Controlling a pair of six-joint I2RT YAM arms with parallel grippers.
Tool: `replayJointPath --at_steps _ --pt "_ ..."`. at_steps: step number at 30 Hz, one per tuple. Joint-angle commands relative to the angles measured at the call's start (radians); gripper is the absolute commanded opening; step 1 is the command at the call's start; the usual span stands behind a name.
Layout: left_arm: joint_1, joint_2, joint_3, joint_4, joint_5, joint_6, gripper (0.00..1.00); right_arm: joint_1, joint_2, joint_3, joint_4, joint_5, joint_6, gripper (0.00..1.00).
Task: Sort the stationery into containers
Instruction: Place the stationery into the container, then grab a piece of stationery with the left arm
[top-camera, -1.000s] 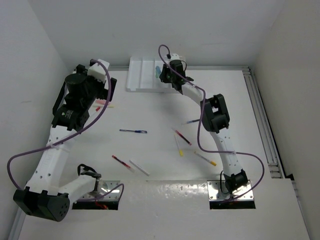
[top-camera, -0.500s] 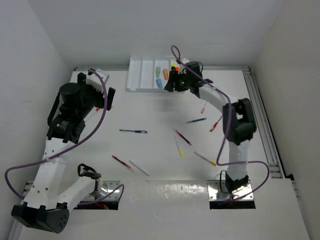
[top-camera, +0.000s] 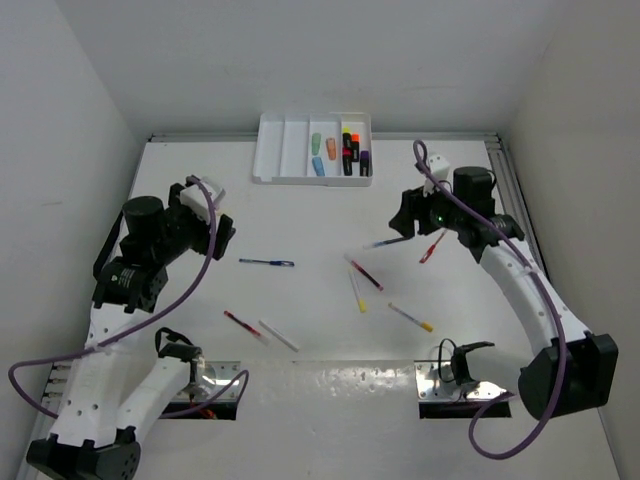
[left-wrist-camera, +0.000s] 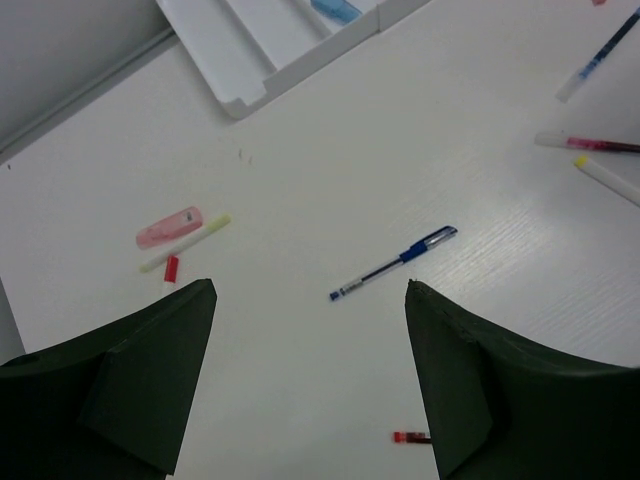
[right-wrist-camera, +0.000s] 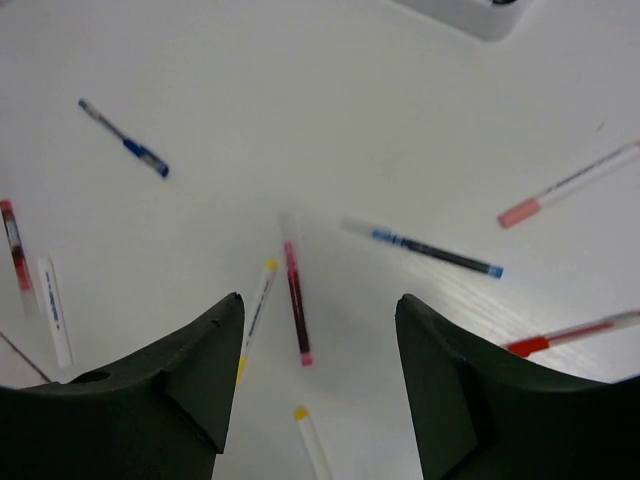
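Note:
The white tray (top-camera: 285, 150) stands at the back centre and holds green (top-camera: 316, 143), blue (top-camera: 319, 166), orange (top-camera: 330, 149), yellow-black (top-camera: 347, 152) and purple (top-camera: 364, 161) highlighters. Pens lie loose on the table: a blue pen (top-camera: 267, 262) (left-wrist-camera: 393, 264), a red pen (top-camera: 365, 274) (right-wrist-camera: 296, 290), a yellow-tipped pen (top-camera: 357, 292) (right-wrist-camera: 255, 310) and a dark blue pen (top-camera: 388, 241) (right-wrist-camera: 425, 248). My left gripper (top-camera: 212, 226) (left-wrist-camera: 310, 290) hangs open above bare table, left of the blue pen. My right gripper (top-camera: 404, 216) (right-wrist-camera: 320, 300) is open and empty above the red pen.
A pink highlighter (left-wrist-camera: 169, 227), a pale yellow pen (left-wrist-camera: 185, 243) and a red cap (left-wrist-camera: 171, 268) lie at the far left. A red pen (top-camera: 240, 322) and a white pen (top-camera: 279, 335) lie near the front, another yellow-tipped pen (top-camera: 411, 318) and a red pen (top-camera: 432, 247) on the right.
My right gripper opened over the tray, then swung back right and nearer, above the loose pens. My left arm drew back toward the front and its jaws narrowed slightly.

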Motion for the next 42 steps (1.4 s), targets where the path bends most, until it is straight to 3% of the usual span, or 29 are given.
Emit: replayJointPath --at_steps 1,4,7,14,18,23,27,34,42 --pt "0.019 0.003 -0.023 -0.044 -0.005 -0.020 0.82 0.013 -0.078 -0.063 -0.054 -0.002 -0.055 0.61" --pt "0.026 0.035 -0.037 -0.020 -0.108 -0.050 0.82 0.016 -0.090 -0.100 -0.046 0.004 -0.062 0.62" --pt "0.049 0.171 0.012 -0.011 -0.143 -0.005 0.83 0.016 -0.072 -0.122 -0.043 -0.003 -0.074 0.61" --pt "0.124 0.653 0.301 0.029 -0.136 0.143 0.82 0.016 -0.001 -0.091 -0.057 -0.062 -0.070 0.59" --pt "0.176 0.939 0.569 -0.061 -0.249 -0.021 0.74 0.009 0.016 -0.085 -0.058 -0.077 -0.053 0.59" --pt "0.259 1.168 0.739 -0.060 -0.268 -0.194 0.82 -0.005 0.026 -0.102 -0.041 -0.086 -0.039 0.59" --pt "0.283 1.270 0.828 -0.093 -0.285 -0.241 0.83 -0.016 0.036 -0.106 -0.034 -0.089 -0.032 0.59" --pt "0.292 1.368 0.849 -0.103 -0.206 -0.095 0.97 -0.028 0.079 -0.091 -0.034 -0.096 -0.022 0.59" --pt "0.296 1.399 0.816 -0.101 -0.131 -0.081 0.99 -0.034 0.134 -0.059 -0.032 -0.111 0.011 0.58"
